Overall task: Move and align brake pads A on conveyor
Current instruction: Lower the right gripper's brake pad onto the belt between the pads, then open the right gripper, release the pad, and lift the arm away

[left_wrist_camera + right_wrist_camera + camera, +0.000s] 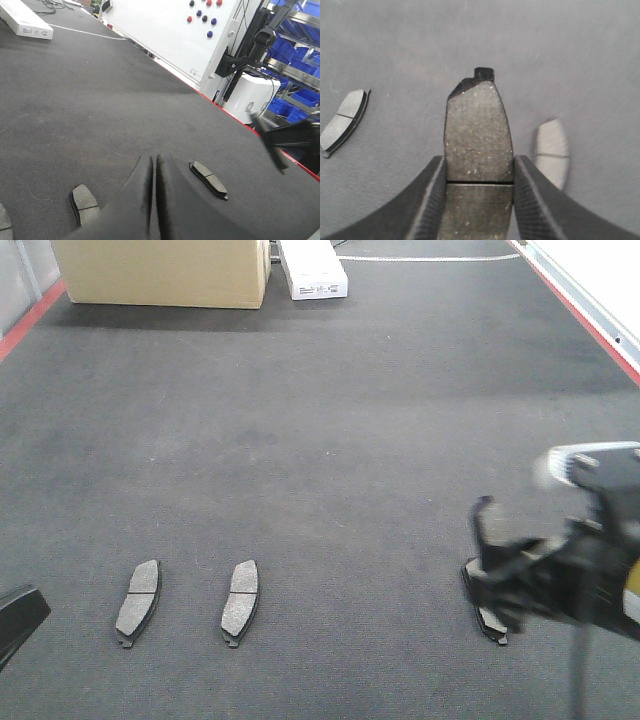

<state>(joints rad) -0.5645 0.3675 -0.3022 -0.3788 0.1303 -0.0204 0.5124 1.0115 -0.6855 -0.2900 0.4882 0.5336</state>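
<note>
Two pads [185,602] lie left; right gripper [479,172] clamps fourth pad [478,135] (tilted), left gripper [154,175] together.

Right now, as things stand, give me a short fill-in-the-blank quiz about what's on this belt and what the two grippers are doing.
1. The right gripper is shut on a brake ___.
2. The left gripper is ___ and holds nothing.
3. In the front view, ___ pads lie side by side at the left.
Missing: pad; shut; two.
</note>
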